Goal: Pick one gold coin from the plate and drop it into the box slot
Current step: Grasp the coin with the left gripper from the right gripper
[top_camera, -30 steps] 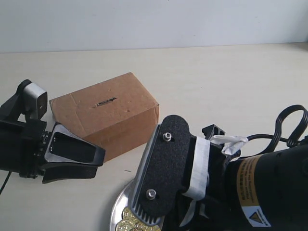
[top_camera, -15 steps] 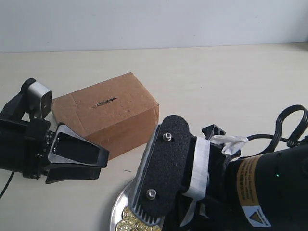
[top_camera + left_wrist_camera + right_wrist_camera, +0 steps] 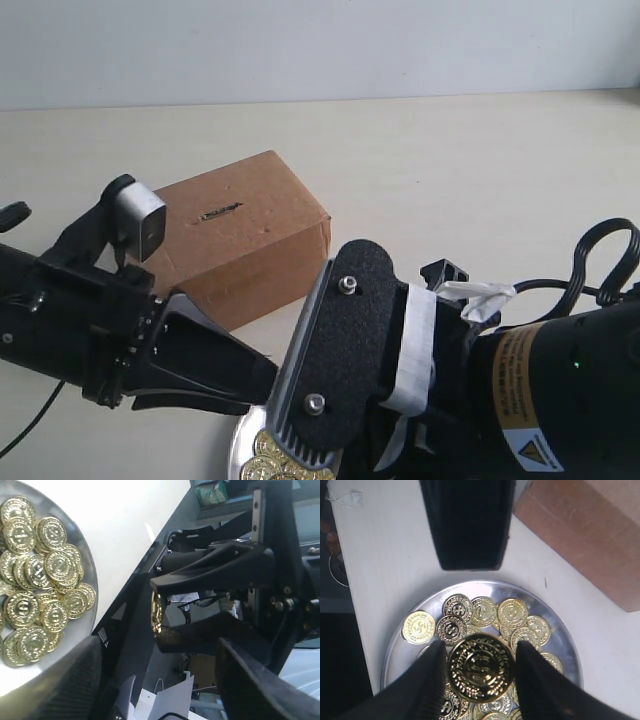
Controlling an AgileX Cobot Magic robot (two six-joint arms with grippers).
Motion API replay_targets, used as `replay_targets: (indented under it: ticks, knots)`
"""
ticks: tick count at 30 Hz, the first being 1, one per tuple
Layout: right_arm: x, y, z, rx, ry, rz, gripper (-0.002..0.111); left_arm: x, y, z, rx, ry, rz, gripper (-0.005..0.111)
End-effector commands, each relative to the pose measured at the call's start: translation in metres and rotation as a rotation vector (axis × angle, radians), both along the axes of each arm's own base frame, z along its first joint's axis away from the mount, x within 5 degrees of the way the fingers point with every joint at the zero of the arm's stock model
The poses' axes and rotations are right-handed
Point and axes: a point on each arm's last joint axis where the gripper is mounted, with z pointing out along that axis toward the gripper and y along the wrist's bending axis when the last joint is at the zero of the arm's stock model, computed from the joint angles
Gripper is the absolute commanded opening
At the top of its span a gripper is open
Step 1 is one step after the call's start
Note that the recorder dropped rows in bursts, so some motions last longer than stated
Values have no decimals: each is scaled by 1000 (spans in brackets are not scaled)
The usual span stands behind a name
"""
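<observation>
My right gripper point(image 3: 480, 651) is shut on one gold coin point(image 3: 481, 667), held flat-on to its camera well above the silver plate point(image 3: 395, 650). Several more gold coins point(image 3: 512, 612) lie piled in that plate. In the left wrist view the held coin point(image 3: 156, 612) shows edge-on between the right arm's black fingers. My left gripper point(image 3: 262, 390) is open and empty, its tips close beside the right gripper point(image 3: 335, 350) over the plate's rim point(image 3: 245, 432). The brown cardboard box point(image 3: 240, 250) stands behind, its dark slot point(image 3: 220, 212) on the top face.
The left gripper's black finger point(image 3: 467, 522) shows just beyond the plate. The box's corner point(image 3: 590, 535) lies close to the plate. The table's edge point(image 3: 150, 555) runs right beside the plate point(image 3: 30, 672). A black cable point(image 3: 605, 255) loops at the right.
The left arm has swung right and nearer, its open gripper now beside the right gripper at the plate. The right gripper and its coin have not moved.
</observation>
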Motion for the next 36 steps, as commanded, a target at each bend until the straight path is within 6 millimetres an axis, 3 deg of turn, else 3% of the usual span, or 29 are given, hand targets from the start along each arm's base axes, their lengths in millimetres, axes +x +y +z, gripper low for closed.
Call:
replay_targets:
  ticks: [1, 14, 20, 27, 36]
  knots:
    - [0, 0, 2, 1, -15, 11, 23, -3, -10, -3, 40, -33, -13, 63]
    - [0, 0, 2, 1, -15, 11, 23, 9, -20, -1, 50, -43, -32, 63]
    - [0, 0, 2, 1, -15, 11, 23, 2, -33, -7, 60, -26, -61, 62]
    - [0, 0, 2, 1, -15, 11, 23, 7, -43, 1, 41, -62, -68, 62]
    - [0, 0, 2, 1, -15, 11, 23, 8, -44, -2, 53, -28, -67, 62]
